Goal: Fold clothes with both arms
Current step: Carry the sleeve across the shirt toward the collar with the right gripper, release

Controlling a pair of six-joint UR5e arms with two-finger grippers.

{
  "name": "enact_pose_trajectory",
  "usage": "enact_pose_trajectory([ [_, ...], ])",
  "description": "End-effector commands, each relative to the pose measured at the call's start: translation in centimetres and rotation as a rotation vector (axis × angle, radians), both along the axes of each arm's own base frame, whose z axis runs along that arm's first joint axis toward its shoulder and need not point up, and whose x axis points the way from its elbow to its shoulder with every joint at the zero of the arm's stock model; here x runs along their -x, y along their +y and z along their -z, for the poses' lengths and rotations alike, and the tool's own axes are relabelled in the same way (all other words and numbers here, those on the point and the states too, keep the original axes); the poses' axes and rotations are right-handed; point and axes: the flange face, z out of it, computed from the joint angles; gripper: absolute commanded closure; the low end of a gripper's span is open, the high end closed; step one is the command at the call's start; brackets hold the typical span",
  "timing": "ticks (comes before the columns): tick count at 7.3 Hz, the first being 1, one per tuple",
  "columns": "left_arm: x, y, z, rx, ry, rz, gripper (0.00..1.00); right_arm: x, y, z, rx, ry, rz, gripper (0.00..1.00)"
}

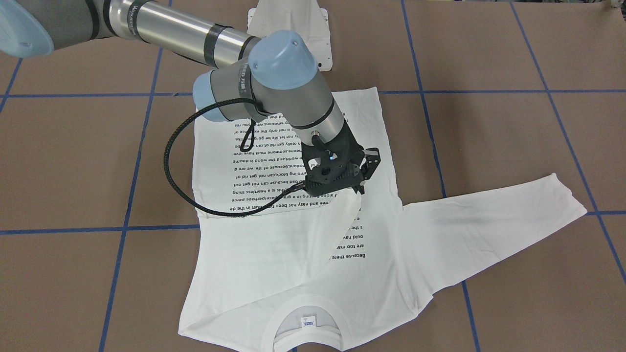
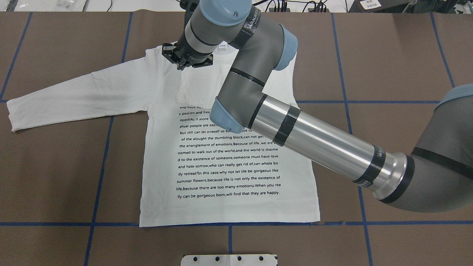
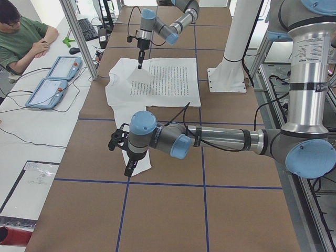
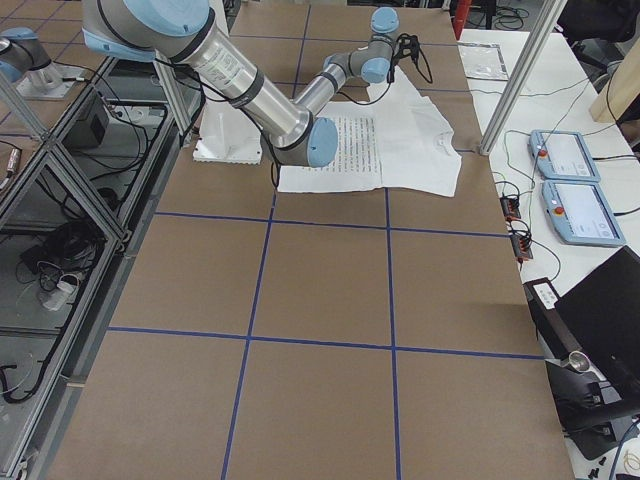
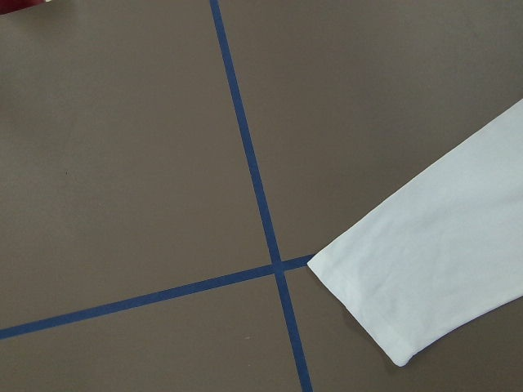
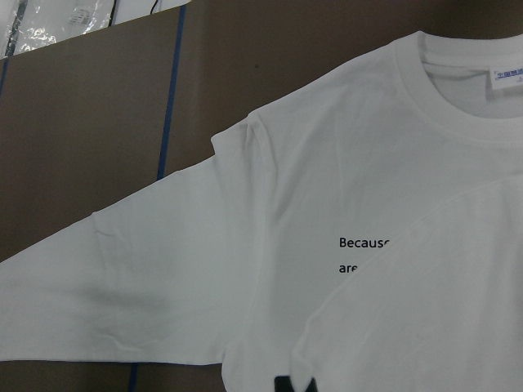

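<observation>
Fold barely begun: a white long-sleeved T-shirt (image 2: 229, 207) lies print-side up on the brown, blue-taped tabletop (image 2: 55, 177), hem towards the robot and collar (image 1: 305, 308) towards the far edge. The right-side sleeve (image 1: 293, 244) is drawn diagonally across the chest, covering the top lines of black text. The right claw (image 1: 361, 189) stands over the left side of the chest with its fingertips drawn together on that sleeve's cuff. The cloth rises to a point there, so the cuff looks pinched rather than laid down.

On the opposite side, the left-side sleeve (image 1: 513, 215) stretches out flat and unfolded, well clear of the body. The left claw (image 3: 128, 169) hangs well above its cuff (image 5: 359, 302), which lies beside a crossing of blue tape. Only the side view shows this claw, so whether its fingers are apart or together cannot be told.

By this evidence, the job is in its first stage. One sleeve is nearly in, pending release. The other sleeve is yet to come across, and the body shows no fold at all, lying full length with its hem smooth.
</observation>
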Motion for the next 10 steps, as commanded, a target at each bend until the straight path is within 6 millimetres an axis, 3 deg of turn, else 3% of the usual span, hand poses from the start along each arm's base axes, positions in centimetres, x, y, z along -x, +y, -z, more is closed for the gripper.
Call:
enact_pose_trajectory([
  [1, -0.1, -0.6, -0.5, 0.002, -0.001, -0.002, 0.0, 6.4, 1.5, -0.3, -0.019, 0.088, -0.043, 1.0],
  [2, -0.1, -1.1, -1.6, -0.001, -0.001, -0.002, 0.0, 7.9, 3.0, 0.5, -0.052, 0.098, -0.082, 1.0],
  [3, -0.1, -1.7, -2.7, -0.018, -0.001, -0.002, 0.0, 8.2, 3.2, 1.5, -0.08, 0.075, -0.104, 0.96],
  [4, -0.1, -2.0, -3.2, -0.019, -0.001, -0.001, 0.0, 9.0, 3.1, 1.6, -0.114, 0.044, -0.136, 0.63],
  [5, -0.1, -2.2, -3.1, -0.019, 0.001, 0.0, 0.0, 9.6, 3.5, 2.3, -0.132, 0.047, -0.171, 0.01],
  [8, -0.1, -2.4, -3.1, -0.023, -0.001, -0.002, 0.0, 9.1, 3.6, 4.0, -0.127, 0.018, -0.186, 0.01],
  [9, -1.2, -2.9, -2.5, -0.041, -0.002, -0.022, 0.0, 8.7, 3.3, 3.0, -0.1, 0.022, -0.189, 0.01],
  [10, -4.5, -3.0, -3.6, -0.006, 0.004, -0.063, 0.0, 7.0, 2.7, 1.7, -0.054, 0.038, -0.17, 0.0],
])
